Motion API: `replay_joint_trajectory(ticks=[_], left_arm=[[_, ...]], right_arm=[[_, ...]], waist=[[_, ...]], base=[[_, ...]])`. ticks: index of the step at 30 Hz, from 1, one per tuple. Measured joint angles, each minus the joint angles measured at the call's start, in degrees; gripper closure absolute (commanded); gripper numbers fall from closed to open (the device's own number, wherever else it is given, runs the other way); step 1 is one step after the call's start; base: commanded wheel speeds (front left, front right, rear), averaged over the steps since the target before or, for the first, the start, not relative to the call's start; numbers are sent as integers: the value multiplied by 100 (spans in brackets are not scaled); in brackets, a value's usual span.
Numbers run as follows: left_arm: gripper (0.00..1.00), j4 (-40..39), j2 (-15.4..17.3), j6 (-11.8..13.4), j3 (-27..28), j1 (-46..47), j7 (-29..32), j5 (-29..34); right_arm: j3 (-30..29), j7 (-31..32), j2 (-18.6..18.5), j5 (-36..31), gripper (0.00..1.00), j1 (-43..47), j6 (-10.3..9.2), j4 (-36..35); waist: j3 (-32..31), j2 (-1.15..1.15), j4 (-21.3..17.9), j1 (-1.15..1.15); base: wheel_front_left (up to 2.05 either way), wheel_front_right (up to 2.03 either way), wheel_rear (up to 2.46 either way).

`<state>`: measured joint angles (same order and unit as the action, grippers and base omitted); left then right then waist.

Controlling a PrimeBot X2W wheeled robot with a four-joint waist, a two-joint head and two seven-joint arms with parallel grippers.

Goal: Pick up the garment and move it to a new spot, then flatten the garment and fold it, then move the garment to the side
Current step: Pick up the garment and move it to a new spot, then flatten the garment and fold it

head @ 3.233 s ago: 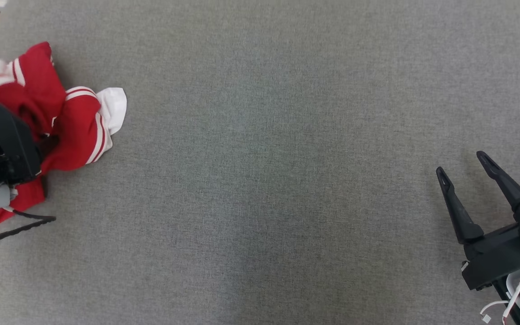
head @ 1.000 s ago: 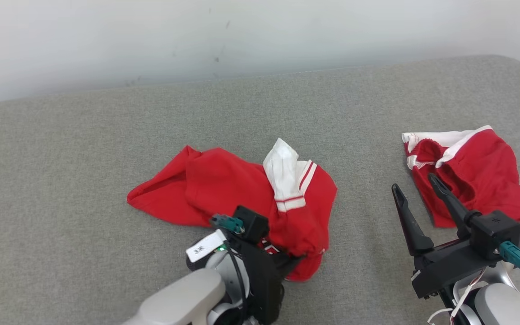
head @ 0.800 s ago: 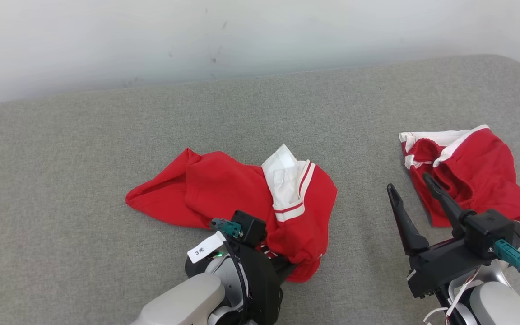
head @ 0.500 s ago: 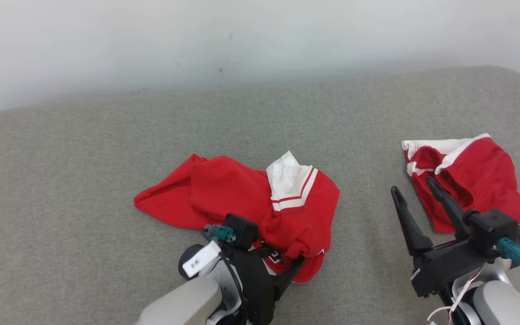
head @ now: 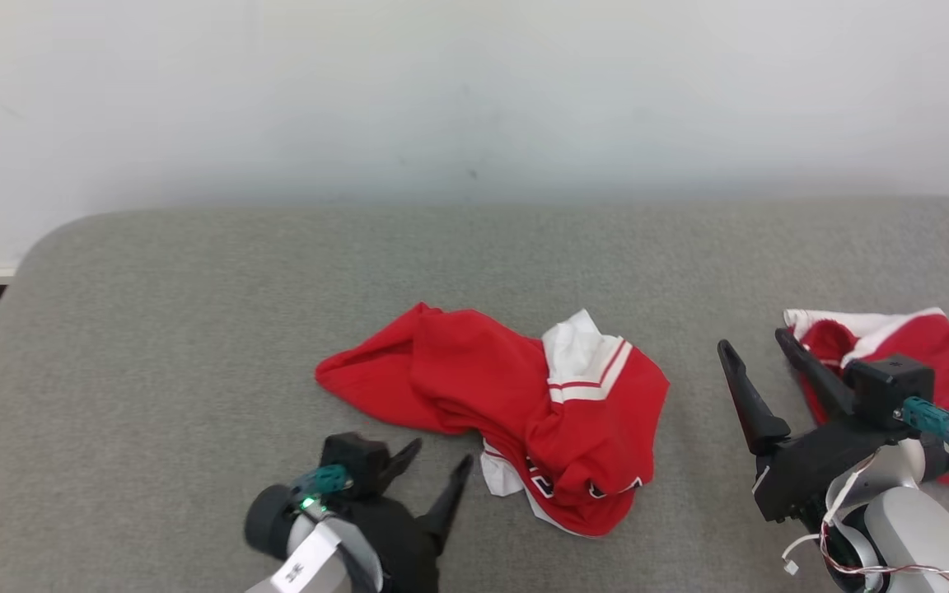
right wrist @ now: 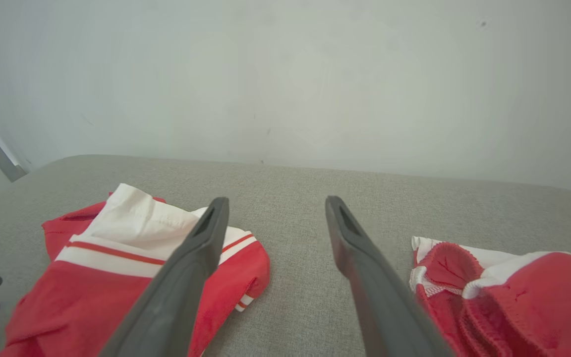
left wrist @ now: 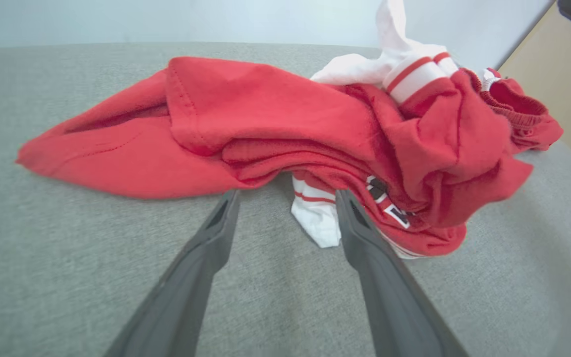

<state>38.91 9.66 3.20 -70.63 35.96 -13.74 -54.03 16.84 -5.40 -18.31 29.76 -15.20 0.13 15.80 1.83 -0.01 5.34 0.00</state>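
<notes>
The red garment [head: 516, 403], with white striped cuffs, lies crumpled on the grey worktop [head: 194, 329]. The left gripper [head: 441, 451] is just beside the near edge of the garment; its jaws stand open and hold nothing. Its fingertips [left wrist: 226, 208] point at a small white part [left wrist: 317, 228] that comes out from under the red cloth. The right gripper [head: 751, 339] is to the right of the garment, apart from it, and its jaws are also open and empty. A second red piece [head: 944, 354] lies further right of the garment, and the right gripper is between the two.
</notes>
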Motion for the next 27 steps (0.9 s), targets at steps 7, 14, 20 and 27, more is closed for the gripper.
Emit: replay_joint_trajectory(ticks=[7, 14, 20, 27], left_arm=[[0, -450, 344, 291, 278, -327, -44, 147], [0, -937, 747, 386, 697, -777, -52, 307], [0, -1316, 945, 391, 1238, -1044, -52, 464], [0, -1392, 958, 391, 2148, -1525, -54, 1128]], right_arm=[[66, 248, 63, 144, 0, -130, 140, 452], [67, 549, 187, 348, 0, -513, 246, 1012], [7, 869, 263, 578, 0, -900, 298, 1541], [-29, 1313, 463, 826, 0, -1354, 316, 2269]], waist=[[-218, 1, 280, 0], [-342, 1, 539, 0], [-379, 1, 763, 0], [-389, 1, 971, 0]], base=[[0, 0, 0], [0, 0, 0], [0, 0, 0], [0, 0, 0]])
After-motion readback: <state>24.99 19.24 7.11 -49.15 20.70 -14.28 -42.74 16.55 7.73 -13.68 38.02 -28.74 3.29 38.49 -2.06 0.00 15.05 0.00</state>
